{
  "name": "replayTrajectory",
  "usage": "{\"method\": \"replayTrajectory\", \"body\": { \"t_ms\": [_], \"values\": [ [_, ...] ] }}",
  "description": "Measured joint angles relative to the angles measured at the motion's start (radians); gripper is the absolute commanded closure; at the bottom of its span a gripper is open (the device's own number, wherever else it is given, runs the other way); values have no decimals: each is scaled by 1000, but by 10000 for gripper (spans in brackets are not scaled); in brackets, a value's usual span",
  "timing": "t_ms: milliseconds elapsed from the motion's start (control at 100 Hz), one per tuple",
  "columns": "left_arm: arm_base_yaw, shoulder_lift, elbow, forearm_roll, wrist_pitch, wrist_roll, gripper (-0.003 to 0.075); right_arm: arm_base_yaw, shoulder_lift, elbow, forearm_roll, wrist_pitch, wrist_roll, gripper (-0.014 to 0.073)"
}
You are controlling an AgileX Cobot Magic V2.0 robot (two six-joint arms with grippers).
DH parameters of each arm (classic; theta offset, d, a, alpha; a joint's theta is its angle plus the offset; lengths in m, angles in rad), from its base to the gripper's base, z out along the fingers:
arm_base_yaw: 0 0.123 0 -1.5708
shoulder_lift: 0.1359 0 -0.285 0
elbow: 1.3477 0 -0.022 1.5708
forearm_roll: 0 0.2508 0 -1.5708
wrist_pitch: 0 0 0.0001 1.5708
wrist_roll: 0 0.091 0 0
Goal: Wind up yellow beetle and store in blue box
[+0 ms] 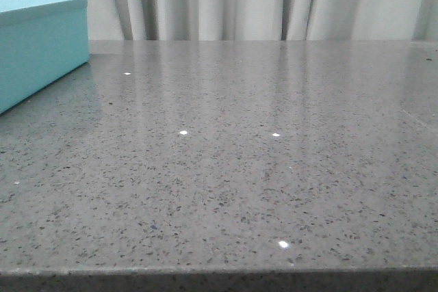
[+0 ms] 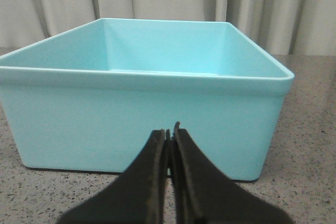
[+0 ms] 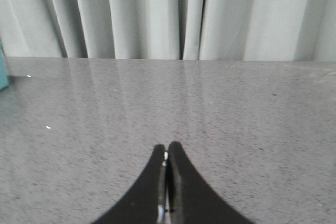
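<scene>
Right up against our left wrist camera is our left gripper, both black fingers pressed flat together with nothing pinched between them. Straight ahead of those fingertips sits the blue box, near but not touching as far as we can tell, with its long turquoise wall facing us square on. It's open on top, so we can look over the rim at the far wall and side walls but not the floor, and the part we can see has nothing in it. It rests flat on the speckled grey table.

As for the yellow beetle, none of our three views has it anywhere, so we can't say where it is relative to either hand.

Over on the other side, our right gripper is also closed tight, tips together, holding nothing, pointing out across the bare grey countertop. A thin sliver of turquoise shows at the edge of that view, well off from the fingers.

From the front camera we only catch one corner of the box at the far left, on the robot's left side, and neither arm is in that shot. Pale curtains hang behind the table in every view.
</scene>
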Motion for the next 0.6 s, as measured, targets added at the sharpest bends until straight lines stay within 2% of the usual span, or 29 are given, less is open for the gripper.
{"method": "replayTrajectory", "body": {
  "t_ms": [110,270,430,600],
  "values": [
    [0,0,0,0,0,0,741,-50,-42,58,19,-15,-56,661],
    [0,0,0,0,0,0,741,-134,-106,143,29,-22,-63,661],
    [0,0,0,0,0,0,741,-188,-177,220,27,-38,-21,661],
    [0,0,0,0,0,0,741,-199,-233,284,26,-58,9,661]
  ]
}}
